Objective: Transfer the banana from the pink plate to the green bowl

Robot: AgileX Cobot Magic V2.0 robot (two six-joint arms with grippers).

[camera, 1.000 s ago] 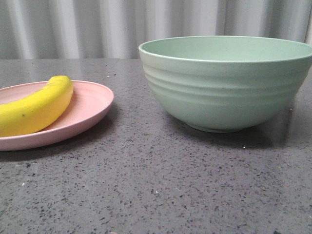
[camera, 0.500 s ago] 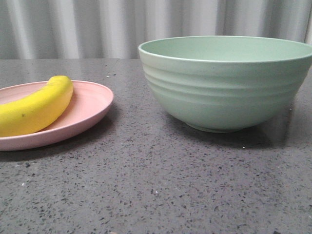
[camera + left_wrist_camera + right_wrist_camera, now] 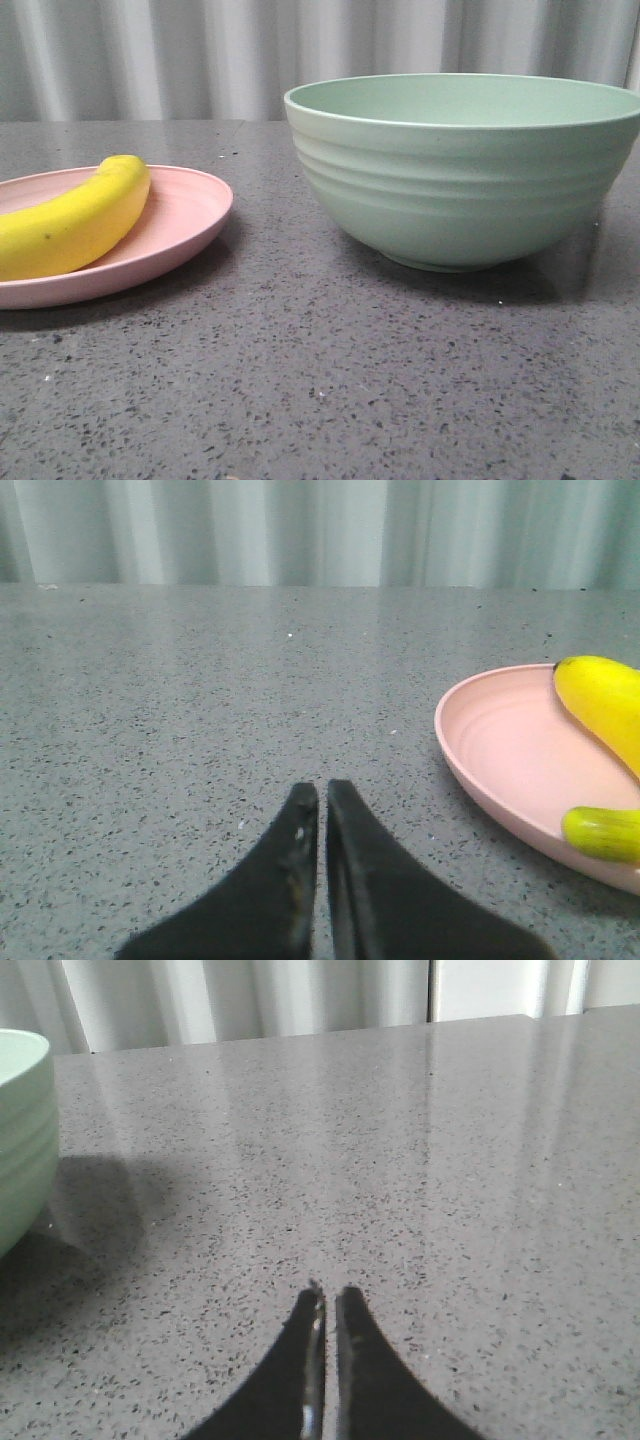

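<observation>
Banana (image 3: 75, 220) is resting on pink plate (image 3: 185, 215), beside green bowl (image 3: 465, 170); left gripper (image 3: 322, 792) and right gripper (image 3: 328, 1295) are being kept pressed narrow, empty.

Open tabletop (image 3: 300, 380) between pink plate (image 3: 190, 215) and green bowl (image 3: 460, 180).

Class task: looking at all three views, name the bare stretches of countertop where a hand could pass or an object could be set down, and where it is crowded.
Bare countertop: the gap between pink plate and green bowl, and the near strip before both. Crowded: the banana fills the plate.
</observation>
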